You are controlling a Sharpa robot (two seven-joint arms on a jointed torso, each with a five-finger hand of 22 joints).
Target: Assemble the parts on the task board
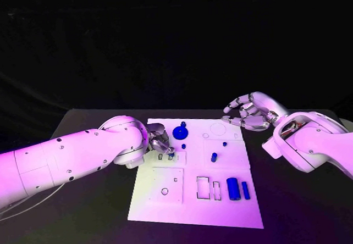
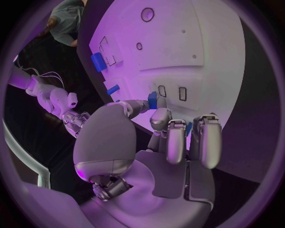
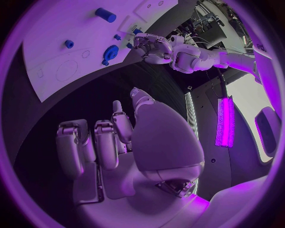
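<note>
Left hand (image 1: 160,144) pinched a small blue part (image 2: 152,99) between its fingertips right over the task board's (image 1: 169,210) left-edge slots, far nearer than the right hand (image 1: 247,113), which hung curled and empty off the far right corner.

Black table (image 1: 308,203), seemingly bare surface.

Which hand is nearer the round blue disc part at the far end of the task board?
Left. The left hand works on the board just beside the blue disc, holding a small blue part. The right hand hovers off the task board's far right corner, holding nothing.
</note>
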